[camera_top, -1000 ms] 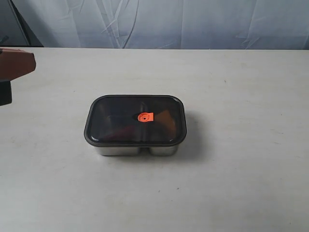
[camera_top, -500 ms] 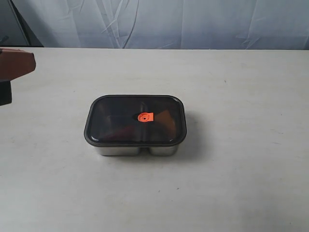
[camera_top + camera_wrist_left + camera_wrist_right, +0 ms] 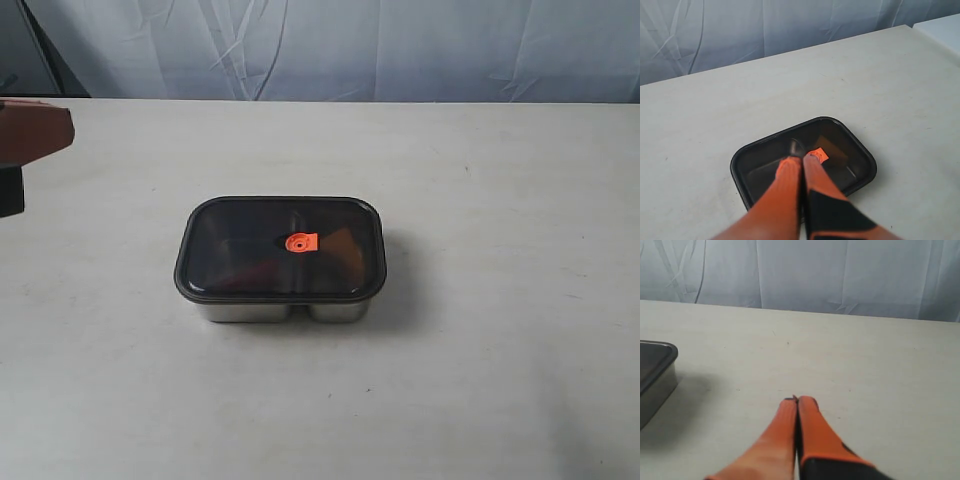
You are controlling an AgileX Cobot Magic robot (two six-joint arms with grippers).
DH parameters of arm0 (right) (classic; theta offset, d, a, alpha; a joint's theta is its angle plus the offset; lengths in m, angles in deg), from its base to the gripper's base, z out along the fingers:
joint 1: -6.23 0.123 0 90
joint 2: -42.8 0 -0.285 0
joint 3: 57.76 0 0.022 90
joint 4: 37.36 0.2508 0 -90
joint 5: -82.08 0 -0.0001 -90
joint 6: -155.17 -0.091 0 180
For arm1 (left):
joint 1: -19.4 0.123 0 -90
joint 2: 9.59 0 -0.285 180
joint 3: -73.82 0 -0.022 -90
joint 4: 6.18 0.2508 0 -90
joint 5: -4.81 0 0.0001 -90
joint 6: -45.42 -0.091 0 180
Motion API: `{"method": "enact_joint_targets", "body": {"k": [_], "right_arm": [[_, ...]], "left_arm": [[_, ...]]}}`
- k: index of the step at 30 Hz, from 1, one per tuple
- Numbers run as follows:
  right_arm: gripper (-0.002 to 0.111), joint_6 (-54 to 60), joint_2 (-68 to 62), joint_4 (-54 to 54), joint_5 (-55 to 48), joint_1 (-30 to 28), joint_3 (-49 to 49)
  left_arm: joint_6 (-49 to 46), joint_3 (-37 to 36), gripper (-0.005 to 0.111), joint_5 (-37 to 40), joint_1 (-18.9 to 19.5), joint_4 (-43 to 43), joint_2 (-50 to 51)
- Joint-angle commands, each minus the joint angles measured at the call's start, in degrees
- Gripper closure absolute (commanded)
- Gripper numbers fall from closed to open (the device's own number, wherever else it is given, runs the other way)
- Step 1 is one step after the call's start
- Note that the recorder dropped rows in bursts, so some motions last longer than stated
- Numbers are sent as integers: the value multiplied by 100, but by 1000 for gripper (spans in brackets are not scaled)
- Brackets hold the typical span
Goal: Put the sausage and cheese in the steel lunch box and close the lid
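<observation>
Left claw (image 3: 802, 159): tips pressed together, nothing held. Right claw (image 3: 797, 401): tips pressed together, nothing held, over bare surface (image 3: 875, 360). Lid (image 3: 240, 255) sits flat on steel lunch box (image 3: 250, 311), middle of surface. Cheese (image 3: 342, 250) dim under lid, right side. Sausage too dark to see.

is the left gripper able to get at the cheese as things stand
Probably not: the lid sits closed on the steel lunch box, over the cheese, and the left gripper is shut.
</observation>
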Motion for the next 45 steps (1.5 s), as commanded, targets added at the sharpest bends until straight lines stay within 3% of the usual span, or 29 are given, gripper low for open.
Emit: {"method": "enact_joint_targets", "body": {"k": [1, 16, 19, 21, 25, 28, 38, 45], "right_arm": [[109, -152, 45, -158, -34, -39, -73], [109, -152, 45, -137, -33, -39, -73], [109, -152, 45, -137, -33, -39, -73], [109, -152, 45, -137, -33, -39, -73], [109, -152, 45, -137, -33, -39, -73], [109, -152, 45, -137, -19, -39, -73], [109, -152, 45, -137, -19, -39, -73], [109, -152, 45, -137, -19, -39, -73]], "left_arm": [[-3, -16, 107, -89, -38, -19, -28], [-3, -35, 107, -115, -38, -19, -28], [-3, -156, 107, -125, -38, 342, -188], [-3, -360, 107, -568, -17, 613, -389], [-9, -1106, 107, -1436, 378, 453, -1156], [4, -1540, 107, -1631, 710, 327, -1840], [18, -2254, 107, -1035, 2104, 338, -3764], [93, -2786, 107, -957, 2529, 315, -4284]]}}
